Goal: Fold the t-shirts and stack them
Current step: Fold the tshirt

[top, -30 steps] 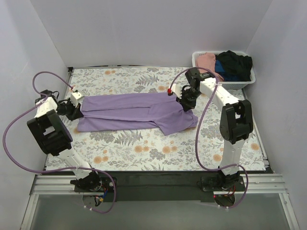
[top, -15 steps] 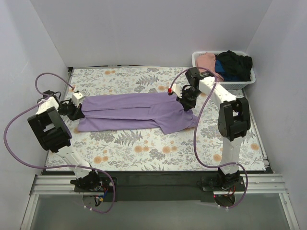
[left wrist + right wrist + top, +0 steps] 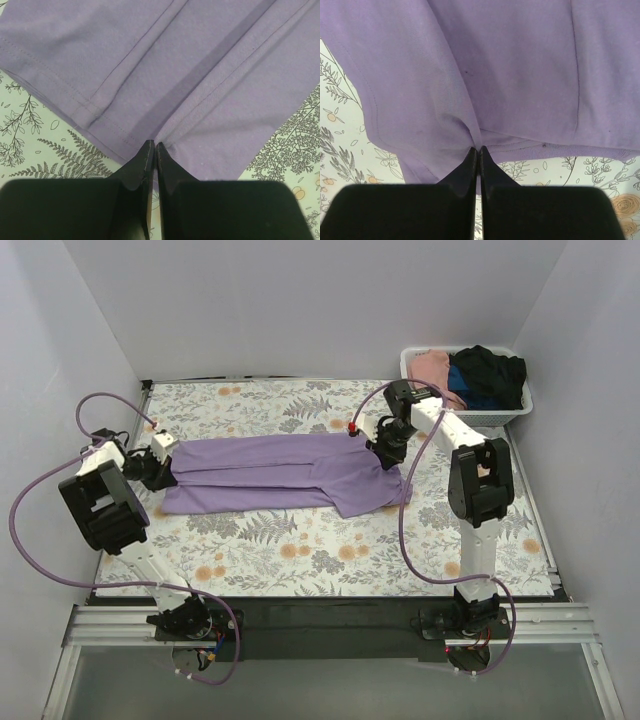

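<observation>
Lavender shirt (image 3: 285, 475) laid flat across the middle of the floral worktop (image 3: 300, 550) as a long band folded lengthwise, its long axis running from near the left edge toward the right edge; at its right end a broader flap of cloth spreads a little toward the near edge. Left tool (image 3: 152, 146) — at the band's left end, close to the left edge of the worktop — has its two dark fingers pressed together on the hemmed border of the shirt, where the cloth gathers into a small pucker at the tips. Right tool (image 3: 479, 150) sits at the opposite end of the shirt, its fingers likewise drawn tight and pinching a puckered fold of lavender cloth just beside a stitched seam; floral print shows on either side of the fingers below the cloth edge. White slatted basket (image 3: 497, 418) at the far right corner, well apart from the lavender shirt, holds further garments in a loose heap — a pink shirt (image 3: 430, 367) toward its left side, a blue shirt (image 3: 462, 380) in the middle and a black shirt (image 3: 492, 370) piled on the right.
</observation>
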